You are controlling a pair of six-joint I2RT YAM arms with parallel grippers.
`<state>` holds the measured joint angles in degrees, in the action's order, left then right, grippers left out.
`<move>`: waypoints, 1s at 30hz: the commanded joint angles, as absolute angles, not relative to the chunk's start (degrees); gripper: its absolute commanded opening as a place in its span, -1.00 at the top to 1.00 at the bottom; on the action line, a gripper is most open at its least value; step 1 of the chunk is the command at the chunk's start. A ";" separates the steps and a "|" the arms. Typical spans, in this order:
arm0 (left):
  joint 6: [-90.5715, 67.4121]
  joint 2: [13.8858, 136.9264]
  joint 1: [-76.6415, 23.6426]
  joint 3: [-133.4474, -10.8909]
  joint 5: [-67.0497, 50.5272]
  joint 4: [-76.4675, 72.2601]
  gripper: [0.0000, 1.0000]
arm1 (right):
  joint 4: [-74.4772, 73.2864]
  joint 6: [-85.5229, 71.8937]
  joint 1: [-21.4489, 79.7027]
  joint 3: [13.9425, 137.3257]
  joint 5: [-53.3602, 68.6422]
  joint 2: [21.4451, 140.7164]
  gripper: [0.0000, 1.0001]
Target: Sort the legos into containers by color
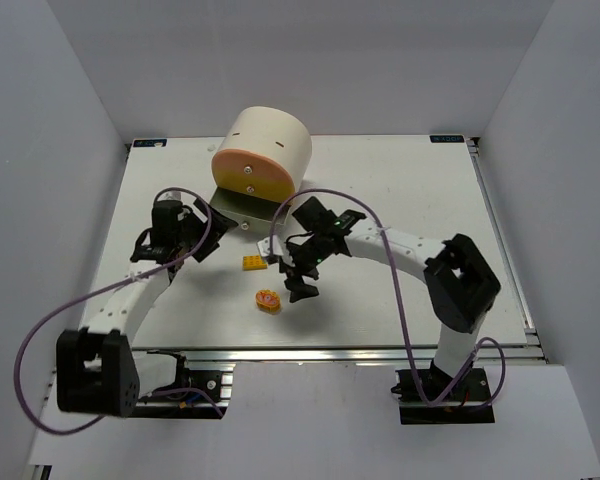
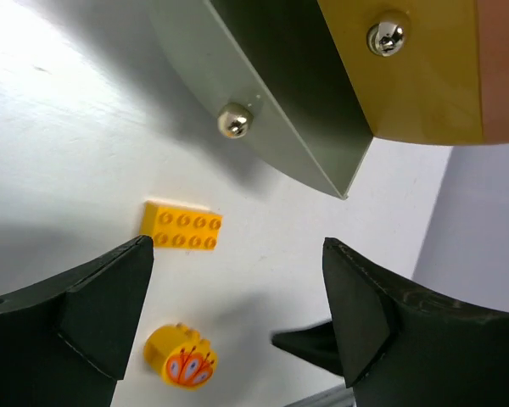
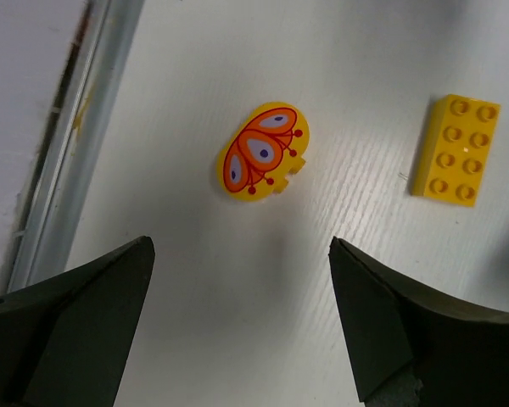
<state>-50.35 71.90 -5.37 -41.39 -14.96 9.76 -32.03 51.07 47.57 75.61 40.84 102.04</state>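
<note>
One yellow-orange lego (image 1: 252, 262) lies flat on the white table, studs up, also seen in the left wrist view (image 2: 182, 229) and the right wrist view (image 3: 455, 148). The containers (image 1: 250, 172) are drawers in the face of a cream dome cabinet at the back. The lowest, greyish drawer (image 2: 263, 110) stands pulled out, and a yellow drawer (image 2: 407, 76) sits above it. My left gripper (image 1: 208, 232) hovers open and empty left of the lego (image 2: 237, 254). My right gripper (image 1: 292, 275) hangs open and empty just right of the lego (image 3: 242, 250).
A round yellow disc with orange-red markings (image 1: 268, 299) lies near the lego, ahead of the right gripper (image 3: 261, 151) and low in the left wrist view (image 2: 180, 360). A metal rail (image 3: 76, 144) runs along the table's near edge.
</note>
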 commanded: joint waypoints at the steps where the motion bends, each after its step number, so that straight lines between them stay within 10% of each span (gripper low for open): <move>1: -47.29 61.56 -5.27 -43.15 -5.39 25.97 -0.81 | -26.29 48.00 52.45 79.18 33.58 105.46 -0.78; 19: -47.90 37.27 -5.27 -45.09 9.75 53.43 -0.88 | -23.47 28.39 61.26 83.76 12.13 116.37 -0.60; 24: -48.16 35.86 -5.27 -43.77 9.76 54.05 -0.88 | -24.17 27.60 61.87 83.67 11.07 116.81 -0.13; 30: -48.69 34.37 -5.27 -41.84 8.97 53.88 -0.88 | -23.30 28.73 60.21 83.15 14.15 109.18 0.98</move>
<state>-48.29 35.35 -5.37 -42.76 8.58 53.52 -24.05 28.62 61.04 82.30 12.40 116.31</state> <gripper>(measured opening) 0.934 0.547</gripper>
